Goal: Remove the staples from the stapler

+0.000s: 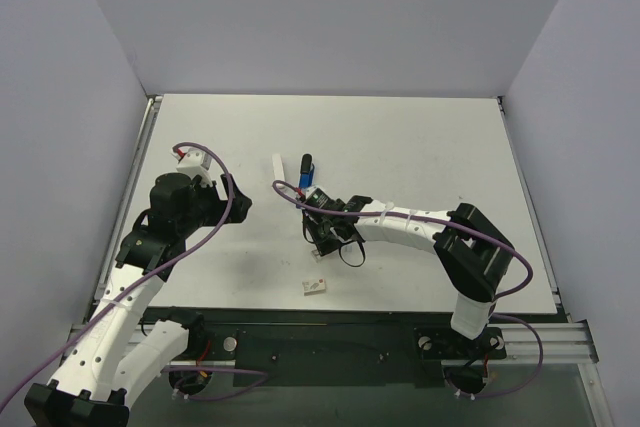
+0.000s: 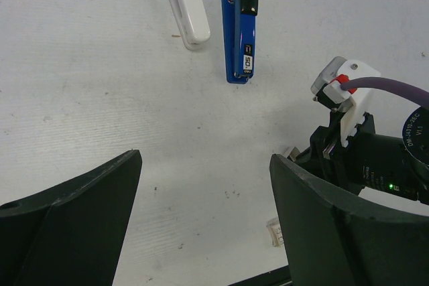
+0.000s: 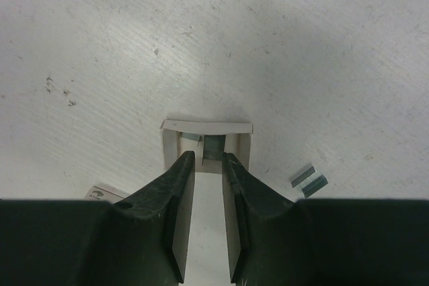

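The blue stapler lay flat on the counter, just beside a white bar. The left gripper hung near with jaws spread wide. The right gripper had its jaws narrowly parted, pinching nothing, at a small white box. A short strip of staples lay nearby.

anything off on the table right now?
Yes: a short loose clump of staples lies on the bare table beside the right gripper, outside the small white box at its fingertips. It looks spilled.
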Robot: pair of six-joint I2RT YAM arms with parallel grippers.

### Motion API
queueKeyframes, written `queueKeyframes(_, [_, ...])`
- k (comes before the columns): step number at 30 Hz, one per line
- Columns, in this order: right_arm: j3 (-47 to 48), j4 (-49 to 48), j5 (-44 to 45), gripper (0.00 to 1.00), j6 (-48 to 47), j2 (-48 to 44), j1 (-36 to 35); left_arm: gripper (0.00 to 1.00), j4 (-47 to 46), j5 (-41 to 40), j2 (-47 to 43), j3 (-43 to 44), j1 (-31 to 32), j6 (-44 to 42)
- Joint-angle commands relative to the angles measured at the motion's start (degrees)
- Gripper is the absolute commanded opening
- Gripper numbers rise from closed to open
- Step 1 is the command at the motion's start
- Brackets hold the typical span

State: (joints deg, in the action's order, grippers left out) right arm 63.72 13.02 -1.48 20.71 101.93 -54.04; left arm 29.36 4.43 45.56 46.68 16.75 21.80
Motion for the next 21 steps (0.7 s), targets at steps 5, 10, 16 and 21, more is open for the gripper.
queueKeyframes(5, [-1.9, 0.3, 5.1, 0.23, 1.2, -6.0, -0.3, 0.88, -2.4, 0.7, -0.5, 0.3, -0.6, -0.4])
queueKeyframes(10, [-5.7, 1.0, 9.7, 0.3, 4.6, -10.9, 0.6, 0.88, -2.5, 0.8, -0.5, 0.2, -0.7, -0.4])
queueKeyframes(16, [-10.1, 0.8, 12.5, 0.36, 11.4, -14.0, 3.3, 0.88, -2.6, 1.0, -0.5, 0.2, -0.8, -0.4])
queueKeyframes(21, [-11.8, 0.5, 13.9, 0.37, 18.7, -13.5, 4.0, 0.88, -2.5, 1.0, -0.6, 0.2, -0.8, -0.3])
